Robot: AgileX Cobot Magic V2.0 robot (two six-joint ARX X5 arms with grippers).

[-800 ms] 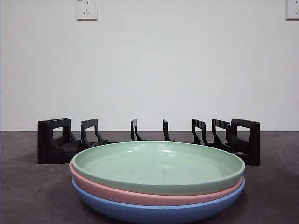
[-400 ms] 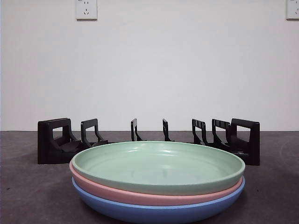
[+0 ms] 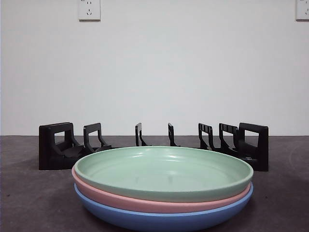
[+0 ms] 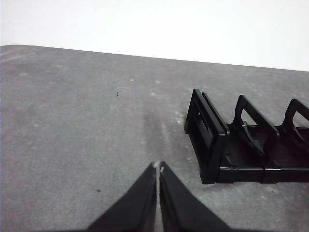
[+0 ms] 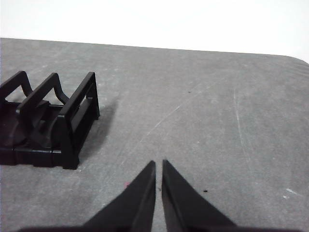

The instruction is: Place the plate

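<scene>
**Three plates stacked before an empty-handed pair of arms**

A green plate [image 3: 164,173] sits on top of a pink plate [image 3: 145,203], which rests in a blue plate [image 3: 159,220], the stack standing at the near edge of the grey desk [image 3: 29,193] in the front view. Just behind the stack, a black slotted rack [image 3: 58,150] runs across the desk, its dividers upright. The left gripper [image 4: 158,166] hangs over bare desk near one end of the rack [image 4: 231,145], its jaws clenched together on nothing. The right gripper [image 5: 159,163] hangs near the rack's [image 5: 53,125] other end, jaws nearly closed and holding nothing. A white wall [image 3: 154,72] with two sockets [image 3: 89,9] stands behind.
</scene>
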